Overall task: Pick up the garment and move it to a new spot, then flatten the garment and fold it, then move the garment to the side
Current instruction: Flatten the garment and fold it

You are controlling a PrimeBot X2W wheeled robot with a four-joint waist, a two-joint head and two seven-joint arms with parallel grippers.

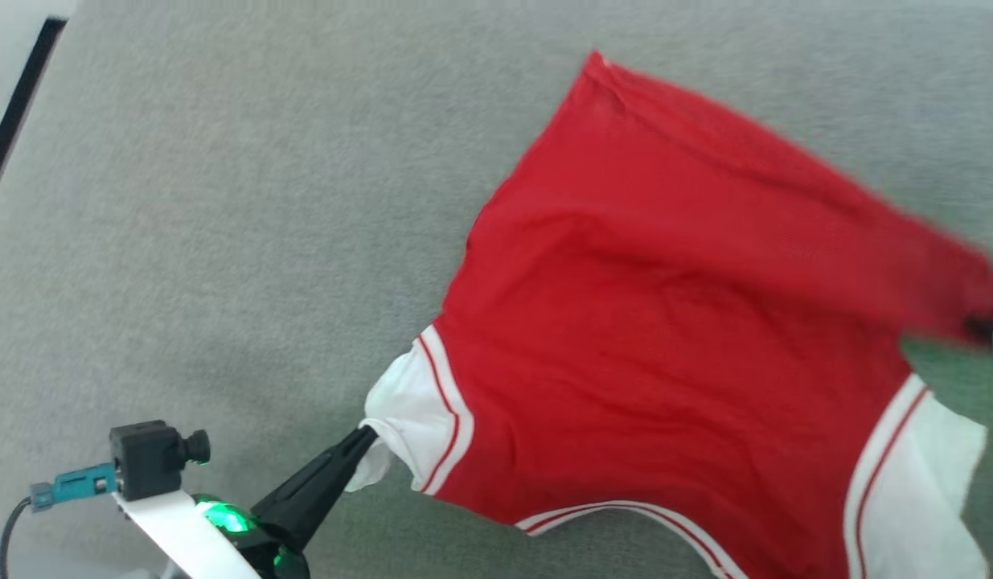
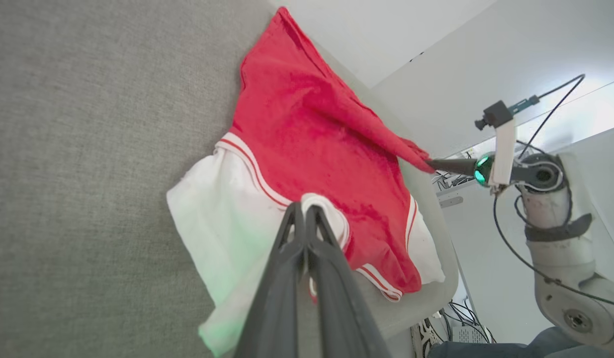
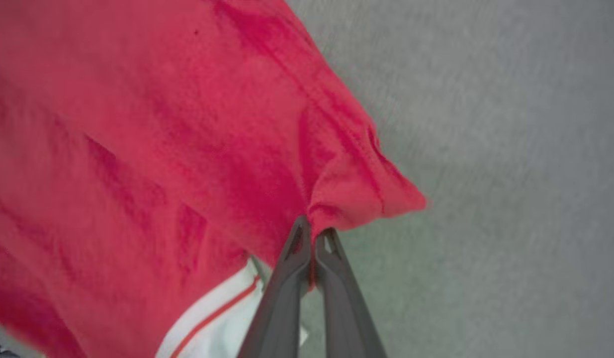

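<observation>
Over wide table (image 1: 223,241), garment's (image 1: 665,322) edges in both grippers (image 1: 369,435) (image 3: 312,232)

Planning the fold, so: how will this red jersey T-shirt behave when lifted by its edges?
Likely floppy: the red jersey T-shirt sags and creases between the left gripper, pinching a white sleeve, and the right gripper, pinching a red corner. Probably light, since fingertip pinches alone lift those edges. It may drag and bunch on the grey surface.
</observation>
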